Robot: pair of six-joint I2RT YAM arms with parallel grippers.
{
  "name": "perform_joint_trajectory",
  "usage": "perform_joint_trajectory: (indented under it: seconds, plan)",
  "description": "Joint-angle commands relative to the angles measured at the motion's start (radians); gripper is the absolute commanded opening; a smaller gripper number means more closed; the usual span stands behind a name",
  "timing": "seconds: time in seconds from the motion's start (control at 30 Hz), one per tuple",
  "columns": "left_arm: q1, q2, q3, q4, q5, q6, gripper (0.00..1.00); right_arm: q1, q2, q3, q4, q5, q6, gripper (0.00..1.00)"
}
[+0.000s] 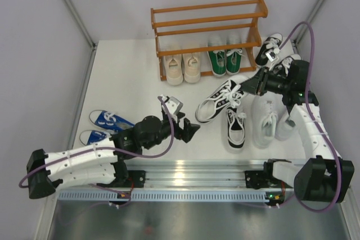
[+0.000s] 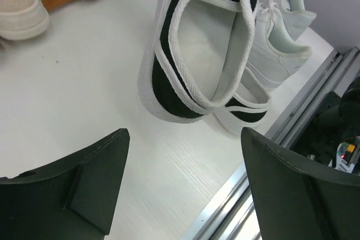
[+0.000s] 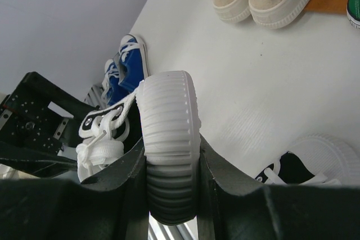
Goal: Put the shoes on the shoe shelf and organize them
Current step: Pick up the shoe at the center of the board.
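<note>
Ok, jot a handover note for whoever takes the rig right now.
Left gripper: open, empty, well above the table.
Right gripper: shut on a black sneaker at its toe.
Done: beige pair and green pair at the shoe shelf bottom tier.
Left: the held one, loose black sneaker, white pair, blue pair, second black pair right of the shelf.

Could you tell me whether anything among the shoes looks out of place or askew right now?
Yes: one black sneaker is held up in the air at a slant, its toe pinched in the jaws of the right gripper, while the second black sneaker beside it sits flat on its sole.
</note>
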Motion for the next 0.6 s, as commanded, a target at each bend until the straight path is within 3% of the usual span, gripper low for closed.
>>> perform_joint_trajectory:
  seconds: [0.0, 0.3, 0.47, 0.57]
  plan:
    - [0.001, -0.046, -0.028, 0.140, 0.062, 0.214, 0.85, -0.002, -0.027, 0.011, 0.054, -0.036, 0.021, 0.00]
    - [0.006, 0.013, -0.011, 0.252, 0.054, 0.180, 0.81, -0.002, -0.031, 0.002, 0.060, -0.037, 0.021, 0.00]
    - [0.020, 0.117, 0.048, 0.252, 0.049, 0.202, 0.69, -0.002, -0.036, -0.005, 0.063, -0.040, 0.021, 0.00]
    - [0.026, 0.172, 0.097, 0.239, 0.025, 0.220, 0.57, -0.001, -0.038, -0.005, 0.066, -0.043, 0.021, 0.00]
